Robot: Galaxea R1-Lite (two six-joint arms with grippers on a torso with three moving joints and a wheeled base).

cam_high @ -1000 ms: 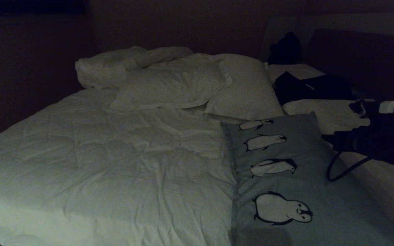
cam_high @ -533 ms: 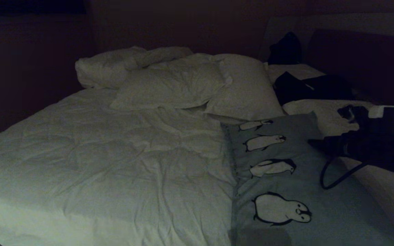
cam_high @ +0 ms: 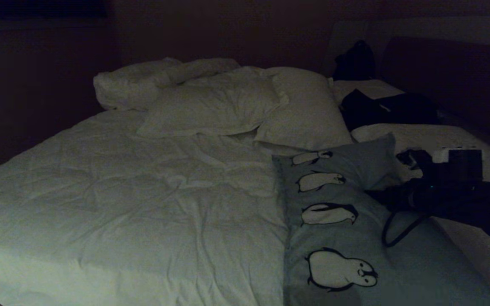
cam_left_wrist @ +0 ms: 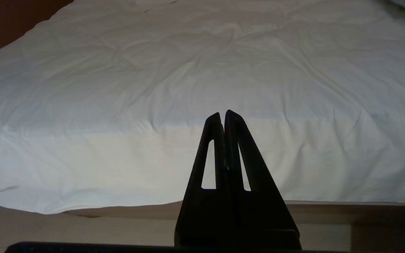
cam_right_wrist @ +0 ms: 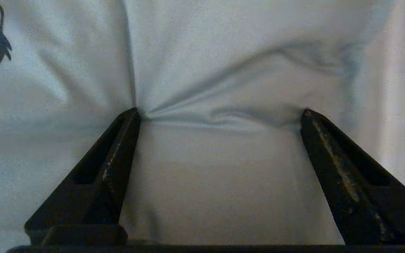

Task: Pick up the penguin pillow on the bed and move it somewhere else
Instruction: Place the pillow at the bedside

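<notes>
Both tips of the spread right pincer dent the soft, light blue-grey penguin pillow; pinch that fabric ridge. Left pincer clenched, idle.

Penguin pillow: smooth matt woven cloth, pale blue-grey, creasing softly where pressed. Bed duvet: white cloth, quilted, rumpled, matt. Right hand fingers: black hard plastic, matt, scuffed pale along the edges.
</notes>
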